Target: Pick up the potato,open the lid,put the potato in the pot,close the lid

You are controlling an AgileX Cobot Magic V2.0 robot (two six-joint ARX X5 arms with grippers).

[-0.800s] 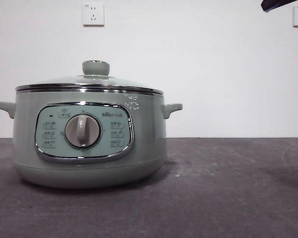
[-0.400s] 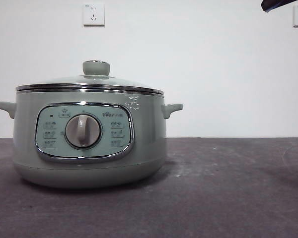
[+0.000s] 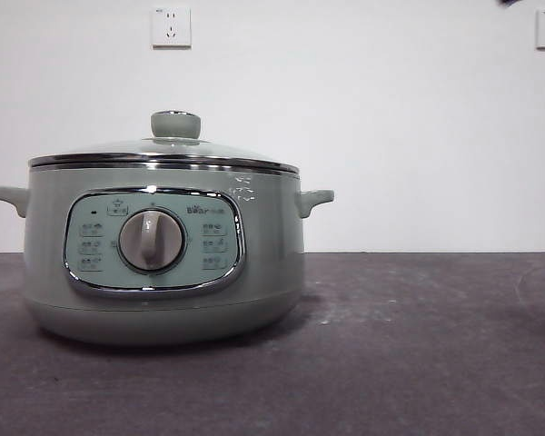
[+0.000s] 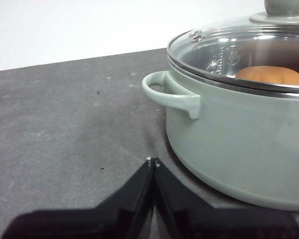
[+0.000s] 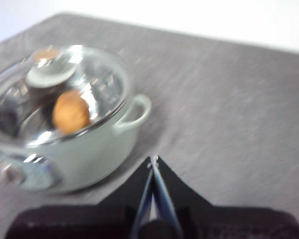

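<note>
on dark grey table (image 3: pixel 418 345), close to front camera: pot (image 3: pixel 163 263) sits left of centre, dial panel (image 3: pixel 153 241) facing out, lid (image 3: pixel 163 150) seated flat on rim, knob (image 3: pixel 175 123) up top. potato (image 4: pixel 271 75) inside pot, orange-brown, seen through glass, under lid. left gripper (image 4: pixel 153 162) low over table just beside pot's side handle (image 4: pixel 170 92), jaws pressed together, nothing held. right gripper (image 5: pixel 153 160) higher, off pot's other side, jaws closed, empty. behind: white wall, two sockets (image 3: pixel 171 26).
</note>
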